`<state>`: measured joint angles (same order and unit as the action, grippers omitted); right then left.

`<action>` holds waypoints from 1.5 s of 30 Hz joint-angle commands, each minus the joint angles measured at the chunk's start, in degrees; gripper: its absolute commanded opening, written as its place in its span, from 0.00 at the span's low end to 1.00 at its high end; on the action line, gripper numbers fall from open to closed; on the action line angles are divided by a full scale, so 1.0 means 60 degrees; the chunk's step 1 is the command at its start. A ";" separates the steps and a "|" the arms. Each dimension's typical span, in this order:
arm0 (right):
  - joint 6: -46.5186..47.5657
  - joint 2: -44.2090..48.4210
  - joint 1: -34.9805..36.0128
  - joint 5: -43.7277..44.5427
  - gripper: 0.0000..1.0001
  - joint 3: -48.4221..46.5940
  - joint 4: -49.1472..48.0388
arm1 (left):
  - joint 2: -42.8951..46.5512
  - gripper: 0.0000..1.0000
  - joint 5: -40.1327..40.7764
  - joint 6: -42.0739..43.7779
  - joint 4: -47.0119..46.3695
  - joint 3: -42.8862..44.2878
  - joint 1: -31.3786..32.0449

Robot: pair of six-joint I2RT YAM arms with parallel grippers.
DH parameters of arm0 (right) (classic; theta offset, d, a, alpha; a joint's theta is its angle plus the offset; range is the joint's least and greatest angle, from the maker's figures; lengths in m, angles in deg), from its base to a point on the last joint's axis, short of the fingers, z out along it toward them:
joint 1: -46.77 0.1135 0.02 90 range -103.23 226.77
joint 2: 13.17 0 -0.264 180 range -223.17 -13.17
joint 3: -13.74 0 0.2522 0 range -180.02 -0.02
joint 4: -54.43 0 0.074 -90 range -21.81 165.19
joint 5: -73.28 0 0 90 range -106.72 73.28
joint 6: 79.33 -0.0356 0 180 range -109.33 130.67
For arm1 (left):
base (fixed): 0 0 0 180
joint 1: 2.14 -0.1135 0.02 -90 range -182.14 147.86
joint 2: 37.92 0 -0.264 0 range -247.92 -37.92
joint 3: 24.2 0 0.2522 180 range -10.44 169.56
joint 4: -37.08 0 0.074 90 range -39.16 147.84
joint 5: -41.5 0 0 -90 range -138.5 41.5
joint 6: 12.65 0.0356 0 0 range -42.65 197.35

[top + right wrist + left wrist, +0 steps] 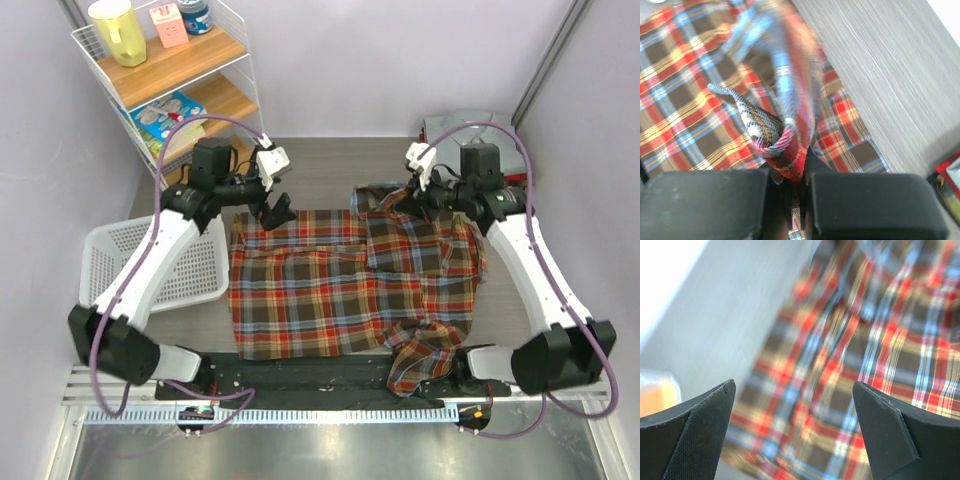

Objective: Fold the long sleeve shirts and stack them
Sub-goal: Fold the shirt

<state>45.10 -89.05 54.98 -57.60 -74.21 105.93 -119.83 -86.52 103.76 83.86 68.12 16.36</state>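
Plaid shirt (320,290) lies spread across the table centre, hem at the left, one sleeve bunched at the near-right. Basket (130,270) sits at the left edge. Left tool (277,212) is wide open, holding nothing, over the shirt's far-left corner. Right tool (790,192) is clamped on a raised fold of the shirt's far-right part. Grey folded shirt (455,125) is at the far-right corner.

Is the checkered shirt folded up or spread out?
Mostly spread out: the plaid shirt lies flat across the table, with only its right side bunched up in the right gripper.
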 commanded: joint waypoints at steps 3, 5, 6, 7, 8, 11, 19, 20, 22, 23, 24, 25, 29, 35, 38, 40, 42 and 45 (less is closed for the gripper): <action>0.1159 0.1758 0.0111 -0.0862 0.01 0.1143 0.0698 | 0.0966 1.00 -0.0331 0.1267 -0.0537 -0.0204 0.1572; 0.1364 0.2039 0.0184 -0.0833 0.01 0.1349 0.0946 | 0.0864 1.00 -0.0051 0.1237 -0.0405 0.0030 0.2404; 0.1438 0.2157 0.0214 -0.0789 0.01 0.1553 0.0976 | 0.0834 1.00 0.0051 0.1252 -0.0434 0.0060 0.2743; 0.1453 0.2346 0.0229 -0.0789 0.01 0.1642 0.1049 | 0.0791 1.00 0.0444 0.1339 -0.0478 0.0046 0.3051; 0.1482 0.2435 0.0214 -0.0789 0.01 0.1730 0.1108 | 0.0805 1.00 0.0709 0.1514 -0.0638 -0.0085 0.3721; 0.1570 0.2831 0.0243 -0.0847 0.01 0.2052 0.1152 | 0.0965 1.00 0.2213 0.1792 -0.2465 -0.1270 0.4749; 0.1541 0.3476 0.0317 -0.0964 0.01 0.2390 0.1123 | 0.0117 1.00 0.3801 0.2673 -0.4592 -0.1669 0.6905; 0.1556 0.3607 0.0331 -0.0993 0.01 0.2419 0.1108 | 0.0029 1.00 0.3933 0.2658 -0.4739 -0.1654 0.6994; 0.1614 0.3768 0.0346 -0.1067 0.01 0.2551 0.1166 | -0.0161 0.99 0.4241 0.2716 -0.4930 -0.1610 0.7213; 0.1687 0.3914 0.0346 -0.1110 0.01 0.2595 0.1181 | -0.0205 0.98 0.4401 0.2760 -0.5105 -0.1610 0.7287; 0.1716 0.4003 0.0346 -0.1140 0.01 0.2711 0.1181 | -0.0264 0.98 0.4650 0.2819 -0.5194 -0.1610 0.7331; 0.1760 0.4076 0.0346 -0.1140 0.01 0.2770 0.1254 | -0.0323 0.96 0.4725 0.2877 -0.5296 -0.1624 0.7375; 0.2112 0.4369 0.0375 -0.1140 0.01 0.2961 0.1401 | -0.0396 0.85 0.5062 0.2835 -0.5824 -0.1566 0.7375; 0.2215 0.4443 0.0390 -0.1140 0.01 0.2947 0.1430 | -0.0104 0.54 0.3894 0.2410 -0.5708 -0.1420 0.7375; 0.2215 0.4428 0.0390 -0.1242 0.01 0.2874 0.1416 | -0.0205 0.50 0.3453 0.2058 -0.4919 -0.0895 0.7419; 0.2200 0.4472 0.0405 -0.1330 0.01 0.2859 0.1343 | -0.0308 0.44 0.3378 0.1868 -0.4392 -0.0688 0.7463; 0.2186 0.4487 0.0419 -0.1360 0.01 0.2859 0.1299 | -0.0352 0.30 0.3319 0.1780 -0.4141 -0.0512 0.7492; 0.2185 0.4604 0.0434 -0.1418 0.03 0.2888 0.1255 | -0.0352 0.00 0.3392 0.1371 -0.3732 -0.0307 0.7522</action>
<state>57.30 -63.02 57.07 -63.72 -56.20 115.00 -122.29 -64.21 115.43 57.61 63.31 60.95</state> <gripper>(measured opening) 0.064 0.075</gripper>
